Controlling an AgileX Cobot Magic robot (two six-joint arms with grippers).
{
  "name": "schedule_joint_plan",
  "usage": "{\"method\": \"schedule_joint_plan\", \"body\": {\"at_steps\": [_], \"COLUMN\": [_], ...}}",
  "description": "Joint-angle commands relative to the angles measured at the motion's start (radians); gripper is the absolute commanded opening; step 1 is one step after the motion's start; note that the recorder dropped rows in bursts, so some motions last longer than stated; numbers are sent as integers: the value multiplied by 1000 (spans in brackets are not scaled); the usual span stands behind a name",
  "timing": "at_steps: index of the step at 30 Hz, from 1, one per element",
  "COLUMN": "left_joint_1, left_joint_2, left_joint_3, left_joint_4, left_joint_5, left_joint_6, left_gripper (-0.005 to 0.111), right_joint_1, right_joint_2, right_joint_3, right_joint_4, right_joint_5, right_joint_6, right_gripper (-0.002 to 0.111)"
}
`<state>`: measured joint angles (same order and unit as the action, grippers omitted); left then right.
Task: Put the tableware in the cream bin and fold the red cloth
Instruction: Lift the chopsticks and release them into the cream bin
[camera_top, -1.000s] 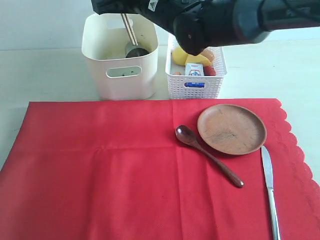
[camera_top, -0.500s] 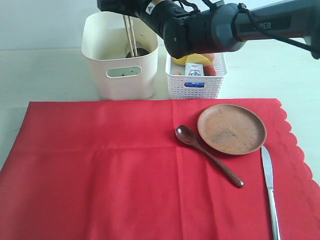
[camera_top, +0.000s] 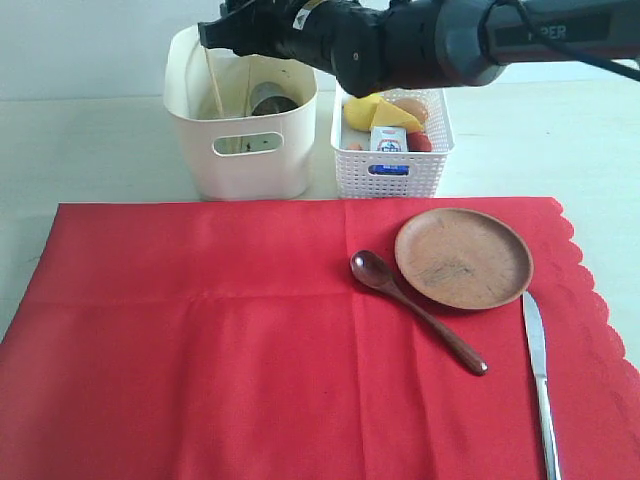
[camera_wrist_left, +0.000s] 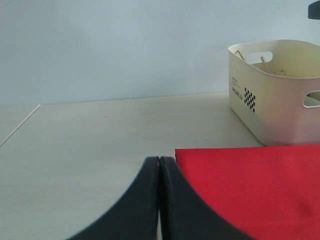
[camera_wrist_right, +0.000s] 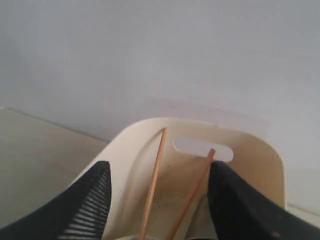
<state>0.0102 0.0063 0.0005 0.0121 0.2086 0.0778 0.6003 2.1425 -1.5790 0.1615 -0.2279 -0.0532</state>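
Tool on the right (camera_wrist_right: 160, 165) is hanging over the cream bin (camera_top: 240, 170) with its jaws standing well apart. The wooden chopsticks (camera_wrist_right: 152, 185) are leaning between them, inside the bin and against its far wall. One stick's top is sitting very close to a pad, but neither looks clamped. A steel cup (camera_top: 270, 100) is lying deeper in the same bin.

Remaining tableware is waiting on the red cloth (camera_top: 200, 340). The round brown plate (camera_top: 463, 257) is lying flat, with the dark wooden spoon (camera_top: 415, 310) just beside it and the silver table knife (camera_top: 538, 370) near the scalloped edge.

By my judgement, the plate is going to be stiff and fairly light, and best pinched at its raised rim. The spoon is offering a slim handle to grip mid-length. The knife is looking thin and slippery and is lying flush on soft fabric, so it is calling for a narrow pinch across the handle. The cloth itself is looking limp and is best taken at a corner or edge.

Beside the bin, the white lattice basket (camera_top: 390, 170) is holding food items. The left tool (camera_wrist_left: 159, 200) is holding still well above the tabletop (camera_wrist_left: 90, 140) by the cloth's corner, with its jaws pressed together on nothing.
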Motion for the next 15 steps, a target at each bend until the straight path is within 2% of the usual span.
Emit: {"method": "schedule_joint_plan", "body": {"at_steps": [1,7,9,15], "left_joint_1": [1,1,1,1], "left_joint_2": [-6,-6,-6,-6], "left_joint_3": [-1,-1,-1,-1], "left_joint_4": [4,4,4,4], "left_joint_5": [-7,-7,-7,-7], "left_joint_6": [-5,-5,-5,-5], "left_gripper": [0,0,0,0], "right_joint_1": [-8,-8,-8,-8], "right_joint_2": [-82,-176,-206,-328], "right_joint_3": [1,66,100,299], "right_joint_4": [-8,-8,-8,-8], "right_joint_5": [157,254,261,195], "right_joint_6": [-69,-76,-76,-76], "right_gripper": [43,8,0,0]}}
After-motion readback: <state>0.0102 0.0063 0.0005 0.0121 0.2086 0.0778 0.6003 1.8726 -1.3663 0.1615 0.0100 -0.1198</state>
